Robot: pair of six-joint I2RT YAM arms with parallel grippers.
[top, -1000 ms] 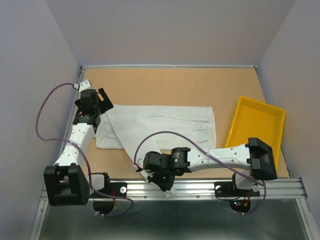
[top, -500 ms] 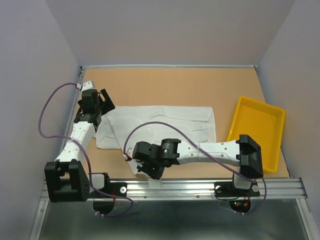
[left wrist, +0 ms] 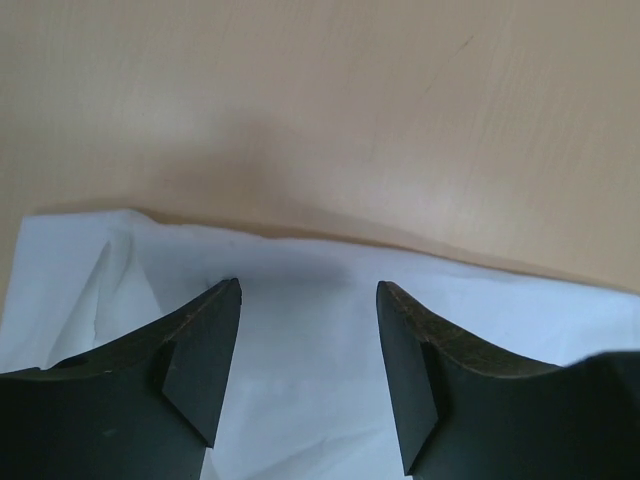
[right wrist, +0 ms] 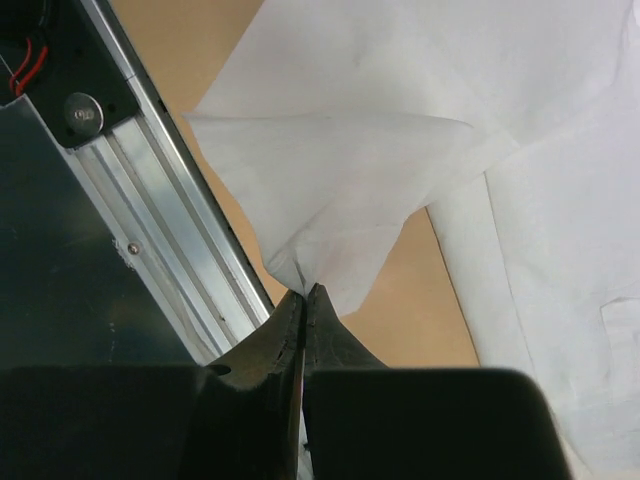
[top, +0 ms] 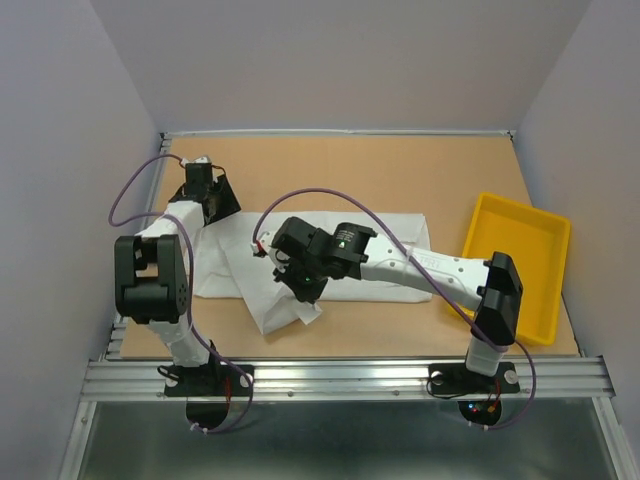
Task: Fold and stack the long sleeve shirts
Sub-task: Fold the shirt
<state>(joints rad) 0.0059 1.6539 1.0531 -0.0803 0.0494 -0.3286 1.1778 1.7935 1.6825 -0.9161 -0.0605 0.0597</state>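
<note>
A white long sleeve shirt (top: 385, 242) lies flat across the middle of the table. One sleeve end (top: 285, 305) hangs toward the near edge. My right gripper (top: 300, 283) is shut on a tip of that white fabric (right wrist: 350, 180) and holds it lifted above the table; the pinch shows in the right wrist view (right wrist: 303, 290). My left gripper (top: 216, 196) is open over the shirt's far left edge. In the left wrist view its fingers (left wrist: 308, 285) straddle white cloth (left wrist: 300, 350) without gripping it.
An empty yellow tray (top: 515, 262) sits at the right of the table. A metal rail (top: 350, 375) runs along the near edge, also in the right wrist view (right wrist: 170, 250). Walls close the table at back and sides. A purple cable (top: 330, 200) arcs over the shirt.
My right gripper has moved from the near edge up and away over the shirt, carrying the sleeve tip. My left arm has folded back and its gripper moved down and a little to the right.
</note>
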